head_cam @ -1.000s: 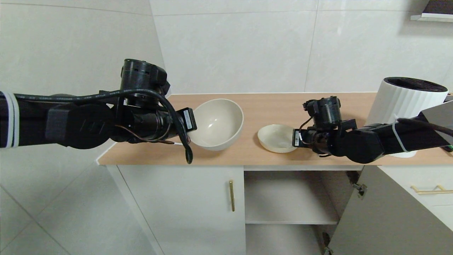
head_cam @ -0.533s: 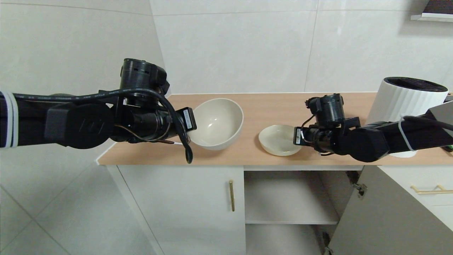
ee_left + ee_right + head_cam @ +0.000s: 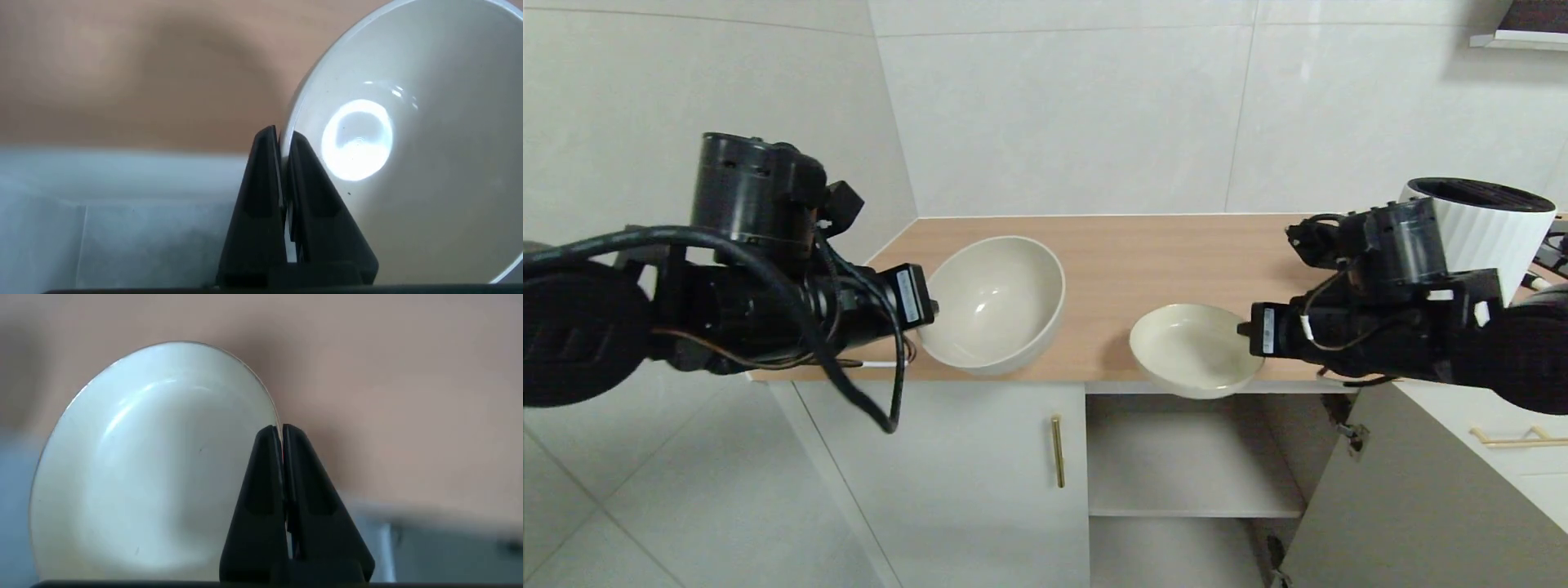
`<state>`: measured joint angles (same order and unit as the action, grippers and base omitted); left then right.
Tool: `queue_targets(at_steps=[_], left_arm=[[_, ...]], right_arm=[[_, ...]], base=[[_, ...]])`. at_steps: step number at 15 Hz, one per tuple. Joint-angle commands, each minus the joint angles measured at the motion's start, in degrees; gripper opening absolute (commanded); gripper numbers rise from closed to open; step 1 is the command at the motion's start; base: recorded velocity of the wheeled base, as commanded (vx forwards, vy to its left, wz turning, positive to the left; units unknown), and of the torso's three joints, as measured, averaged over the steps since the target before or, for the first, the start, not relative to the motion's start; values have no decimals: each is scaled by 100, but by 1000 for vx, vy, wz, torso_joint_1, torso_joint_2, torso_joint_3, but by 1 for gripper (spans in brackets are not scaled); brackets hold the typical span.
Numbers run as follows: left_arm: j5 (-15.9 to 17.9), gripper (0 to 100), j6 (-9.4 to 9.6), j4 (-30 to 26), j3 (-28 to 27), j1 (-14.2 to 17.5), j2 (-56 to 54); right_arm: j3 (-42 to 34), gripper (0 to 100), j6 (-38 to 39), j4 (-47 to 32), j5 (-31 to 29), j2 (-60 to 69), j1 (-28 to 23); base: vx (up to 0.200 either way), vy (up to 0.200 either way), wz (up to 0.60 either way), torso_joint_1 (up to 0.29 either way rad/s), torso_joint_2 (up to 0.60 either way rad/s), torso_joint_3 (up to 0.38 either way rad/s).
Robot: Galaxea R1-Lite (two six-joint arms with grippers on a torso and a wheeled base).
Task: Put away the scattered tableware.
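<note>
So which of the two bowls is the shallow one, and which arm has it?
The small bowl, pinched at its rim by the right gripper. The large bowl held by the left gripper is wider and much deeper.

Cream big bowl, cream small bowl, tan wood-grain counter, white ribbed canister, gold handle.

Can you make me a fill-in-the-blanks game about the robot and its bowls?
1. The left hand pinches the big bowl by its ____.
2. The right hand holds the small bowl, which is ____ inside.
3. The cupboard door under the counter is ____.

Missing words: rim; empty; open.
</note>
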<state>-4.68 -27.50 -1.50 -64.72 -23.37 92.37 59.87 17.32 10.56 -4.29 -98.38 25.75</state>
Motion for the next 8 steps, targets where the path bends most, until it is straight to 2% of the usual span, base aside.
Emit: queue_targets(at_steps=[1,2,4,8], left_arm=[[327,0,-18,-8,759,-1,-966],[380,0,-27,1,856,-1,-1054],[644,0,-36,1,1383,-1,-1415],[670,0,-36,1,1831,-27,-1415]], right_arm=[[-564,0,-1,-458,464,978,27],[-590,0,-1,-537,508,1031,27],[-942,0,-1,-678,886,1312,36],[-1285,0,-10,-678,948,1295,53]], base=[[0,0,0,0,0,0],[0,0,0,0,0,0],[0,0,0,0,0,0],[0,0,0,0,0,0]])
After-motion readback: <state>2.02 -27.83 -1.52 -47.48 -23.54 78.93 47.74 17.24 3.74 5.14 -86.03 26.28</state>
